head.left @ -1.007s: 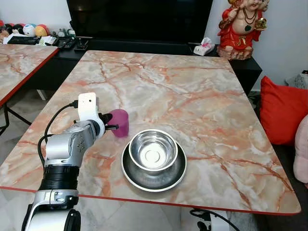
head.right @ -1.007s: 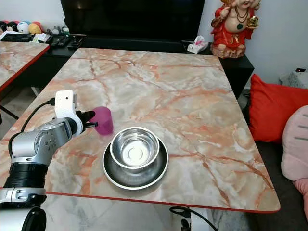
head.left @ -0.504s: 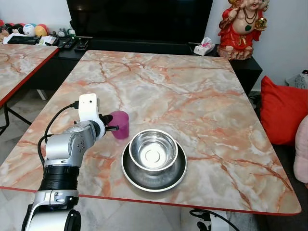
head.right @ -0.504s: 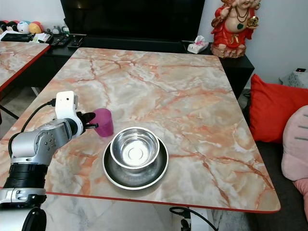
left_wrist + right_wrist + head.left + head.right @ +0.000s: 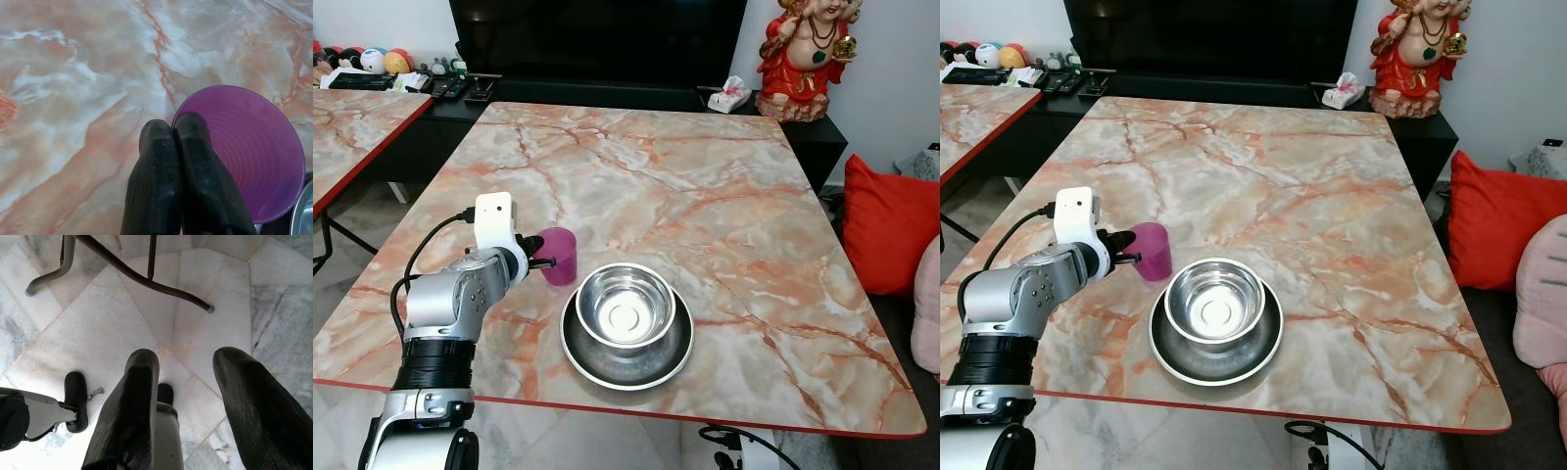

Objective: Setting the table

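Observation:
A purple plastic cup (image 5: 558, 257) stands upright on the marble table (image 5: 705, 196), just left of a steel bowl (image 5: 625, 305) that sits in a steel plate (image 5: 582, 357) near the front edge. My left gripper (image 5: 540, 260) reaches the cup from the left and is shut on its rim. In the left wrist view the two fingertips (image 5: 156, 142) press together at the near rim of the purple cup (image 5: 244, 156), one inside and one outside. My right gripper (image 5: 195, 362) hangs open over the tiled floor, holding nothing.
A second marble table (image 5: 352, 127) stands to the left. Behind are a black TV cabinet (image 5: 607, 93) with a tissue pack (image 5: 729, 95) and a red statue (image 5: 803, 59). A red cushion (image 5: 886, 225) lies at the right. A metal table leg (image 5: 146, 281) crosses the floor.
My left gripper and the purple cup have shifted slightly nearer and toward the bowl. The bowl and plate have not moved.

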Motion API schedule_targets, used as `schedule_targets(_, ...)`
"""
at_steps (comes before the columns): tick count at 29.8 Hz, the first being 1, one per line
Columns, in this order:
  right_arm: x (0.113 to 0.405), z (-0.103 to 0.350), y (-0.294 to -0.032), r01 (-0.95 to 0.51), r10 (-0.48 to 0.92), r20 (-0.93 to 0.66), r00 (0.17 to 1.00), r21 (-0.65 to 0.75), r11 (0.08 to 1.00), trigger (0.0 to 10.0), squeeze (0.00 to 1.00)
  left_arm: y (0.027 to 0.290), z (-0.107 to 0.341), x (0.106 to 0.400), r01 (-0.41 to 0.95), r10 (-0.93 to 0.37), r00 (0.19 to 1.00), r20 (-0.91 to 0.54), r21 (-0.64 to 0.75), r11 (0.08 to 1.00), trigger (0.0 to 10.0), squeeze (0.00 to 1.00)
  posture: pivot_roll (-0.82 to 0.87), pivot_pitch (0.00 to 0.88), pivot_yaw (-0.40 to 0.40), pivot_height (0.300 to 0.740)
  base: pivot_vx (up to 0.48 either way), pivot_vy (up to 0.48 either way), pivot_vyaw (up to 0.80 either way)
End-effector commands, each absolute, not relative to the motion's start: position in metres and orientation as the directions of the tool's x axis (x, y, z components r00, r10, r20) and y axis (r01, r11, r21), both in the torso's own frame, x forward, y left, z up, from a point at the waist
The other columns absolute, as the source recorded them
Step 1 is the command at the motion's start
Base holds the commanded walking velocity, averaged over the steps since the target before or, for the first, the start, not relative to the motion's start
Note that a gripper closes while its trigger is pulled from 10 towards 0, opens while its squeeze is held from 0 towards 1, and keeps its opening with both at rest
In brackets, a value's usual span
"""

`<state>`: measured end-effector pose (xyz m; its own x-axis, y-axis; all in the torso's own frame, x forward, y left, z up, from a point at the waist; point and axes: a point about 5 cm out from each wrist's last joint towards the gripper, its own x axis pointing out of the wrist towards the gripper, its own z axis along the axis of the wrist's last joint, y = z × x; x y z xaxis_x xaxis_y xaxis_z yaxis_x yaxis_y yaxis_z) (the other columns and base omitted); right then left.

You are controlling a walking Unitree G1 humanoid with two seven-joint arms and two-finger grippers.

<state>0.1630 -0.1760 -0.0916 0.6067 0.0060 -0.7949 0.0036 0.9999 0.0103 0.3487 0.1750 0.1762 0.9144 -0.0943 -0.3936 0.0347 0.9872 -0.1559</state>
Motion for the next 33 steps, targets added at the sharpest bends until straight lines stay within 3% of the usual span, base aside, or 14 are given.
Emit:
schedule_targets(1, 0.1606, -0.0926, -0.1781, 0.005, 0.002, -0.801, 0.598, 0.006, 1.0, 10.0, 0.0, 0.1744, 0.1756, 0.3464, 0.03, -0.088, 0.911, -0.403, -0.148, 0.989, 10.0, 0.17, 0.11, 0.0, -0.028, 0.74, 0.0, 0.0, 0.0)
schedule_targets(2, 0.1605, -0.0926, -0.1781, 0.005, 0.002, -0.801, 0.598, 0.006, 1.0, 10.0, 0.0, 0.1743, 0.1756, 0.3463, 0.031, -0.089, 0.911, -0.403, -0.148, 0.988, 10.0, 0.17, 0.11, 0.0, -0.028, 0.74, 0.0, 0.0, 0.0)
schedule_targets(3, 0.1605, -0.0926, -0.1781, 0.005, 0.002, -0.801, 0.598, 0.006, 1.0, 10.0, 0.0, 0.1743, 0.1755, 0.3463, 0.031, -0.089, 0.911, -0.403, -0.148, 0.989, 10.0, 0.24, 0.11, 0.0, -0.028, 0.74, 0.0, 0.0, 0.0)
schedule_targets(5, 0.1604, -0.0927, -0.178, 0.005, 0.002, -0.802, 0.598, 0.006, 1.0, 10.0, 0.0, 0.1743, 0.1753, 0.3463, 0.032, -0.089, 0.91, -0.404, -0.146, 0.989, 10.0, 0.25, 0.11, 0.0, -0.028, 0.74, 0.0, 0.0, 0.0)
schedule_targets(18, 0.1595, -0.093, -0.1781, 0.004, 0.002, -0.803, 0.596, 0.005, 1.0, 10.0, 0.0, 0.1722, 0.1747, 0.3455, 0.04, -0.097, 0.908, -0.408, -0.145, 0.989, 10.0, 0.25, 0.1, 0.0, -0.028, 0.74, 0.0, 0.0, 0.0)
schedule_targets(20, 0.1594, -0.093, -0.1782, 0.004, 0.002, -0.803, 0.596, 0.005, 1.0, 10.0, 0.0, 0.1709, 0.1742, 0.3454, 0.044, -0.101, 0.907, -0.409, -0.146, 0.988, 10.0, 0.34, 0.11, 0.0, -0.028, 0.74, 0.0, 0.0, 0.0)
schedule_targets(27, 0.1596, -0.0929, -0.1782, 0.002, 0.002, -0.802, 0.597, 0.004, 1.0, 10.0, 0.0, 0.1702, 0.1737, 0.3449, 0.044, -0.102, 0.906, -0.41, -0.148, 0.988, 10.0, 0.36, 0.1, 0.0, -0.028, 0.74, 0.0, 0.0, 0.0)
schedule_targets(29, 0.1598, -0.0928, -0.1782, 0.003, 0.002, -0.802, 0.597, 0.004, 1.0, 10.0, 0.0, 0.1691, 0.1743, 0.3449, 0.048, -0.105, 0.907, -0.407, -0.148, 0.988, 10.0, 0.3, 0.1, 0.0, -0.029, 0.74, 0.0, 0.0, 0.0)
schedule_targets(32, 0.1601, -0.0927, -0.1783, 0.003, 0.001, -0.802, 0.597, 0.004, 1.0, 10.0, 0.0, 0.1684, 0.1753, 0.3454, 0.05, -0.104, 0.91, -0.4, -0.144, 0.988, 10.0, 0.33, 0.1, 0.0, -0.029, 0.74, 0.0, 0.0, 0.0)
schedule_targets(33, 0.1601, -0.0928, -0.1783, 0.003, 0.001, -0.802, 0.597, 0.004, 1.0, 10.0, 0.0, 0.1685, 0.1753, 0.3454, 0.05, -0.104, 0.911, -0.4, -0.143, 0.988, 10.0, 0.67, 0.1, 0.0, -0.029, 0.74, 0.0, 0.0, 0.0)
